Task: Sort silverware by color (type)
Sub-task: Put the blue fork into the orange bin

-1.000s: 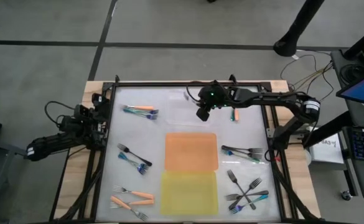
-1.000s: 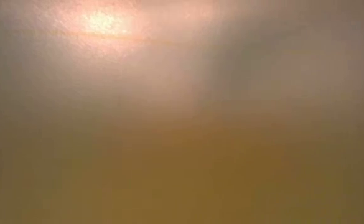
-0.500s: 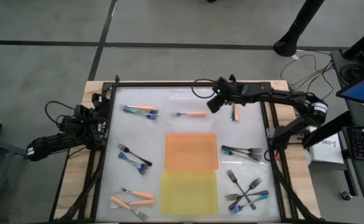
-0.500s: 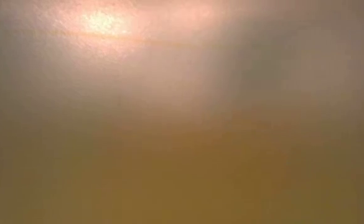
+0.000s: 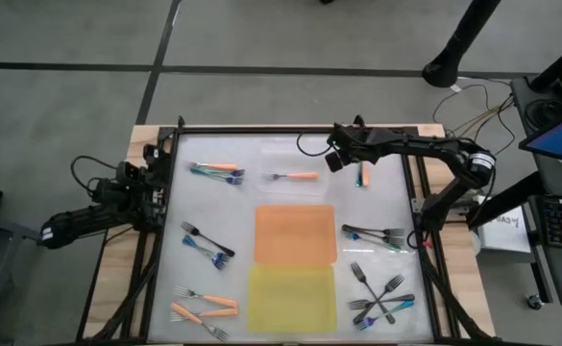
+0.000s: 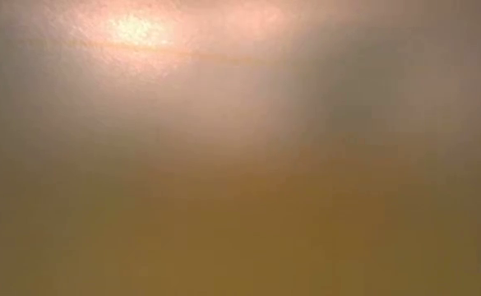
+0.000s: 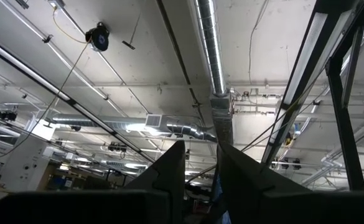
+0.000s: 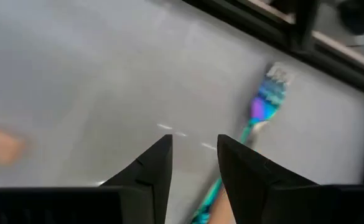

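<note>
My right gripper [image 5: 335, 160] is open and empty over the table's far part, to the right of an orange-handled fork [image 5: 295, 176] that lies flat on the clear tray [image 5: 271, 154]. A teal fork [image 8: 264, 110] lies ahead of its fingers, beside an orange-handled one [image 5: 362, 176]. Other forks lie in groups: teal and orange [image 5: 218, 171], black and blue [image 5: 207, 242], orange [image 5: 204, 308], black and teal [image 5: 375, 235] and a crossed pile [image 5: 378, 298]. My left gripper [image 7: 201, 155] is parked at the table's left edge, pointing up, its fingers apart and empty.
An orange tray [image 5: 295, 234] lies at the table's middle with a yellow tray [image 5: 293, 296] on its near side. A black frame [image 5: 261, 132] runs round the table. The low view shows only an orange-brown blur.
My right gripper stood over the clear tray one second ago. It has drawn back toward the table's right edge. The orange-handled fork now lies uncovered and flat on the clear tray.
</note>
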Robot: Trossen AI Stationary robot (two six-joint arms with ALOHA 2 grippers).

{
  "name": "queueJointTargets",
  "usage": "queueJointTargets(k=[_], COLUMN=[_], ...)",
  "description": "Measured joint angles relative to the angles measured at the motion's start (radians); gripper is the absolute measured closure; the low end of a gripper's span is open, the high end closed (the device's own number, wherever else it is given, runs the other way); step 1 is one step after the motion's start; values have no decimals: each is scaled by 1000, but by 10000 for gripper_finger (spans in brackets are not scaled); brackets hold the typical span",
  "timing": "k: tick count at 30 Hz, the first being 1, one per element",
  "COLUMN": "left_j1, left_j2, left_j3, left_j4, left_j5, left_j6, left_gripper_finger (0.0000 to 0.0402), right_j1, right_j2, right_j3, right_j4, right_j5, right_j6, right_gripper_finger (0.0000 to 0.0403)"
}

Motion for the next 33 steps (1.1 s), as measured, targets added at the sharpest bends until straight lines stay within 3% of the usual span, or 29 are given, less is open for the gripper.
queueJointTargets(k=[13, 25, 33], left_j1=[0, 0, 0], left_j2=[0, 0, 0], left_j3=[0, 0, 0], left_j4=[-8, -15, -16], left_j5=[0, 0, 0], left_j6=[0, 0, 0], left_gripper_finger=[327, 327, 327], right_j1=[-159, -201, -235], right_j2=[46, 59, 149], right_j3=[-50, -52, -53], right_j4=[-37, 76, 101], right_j5=[-2, -20, -20], right_j6=[24, 25, 12], right_gripper_finger=[236, 246, 246])
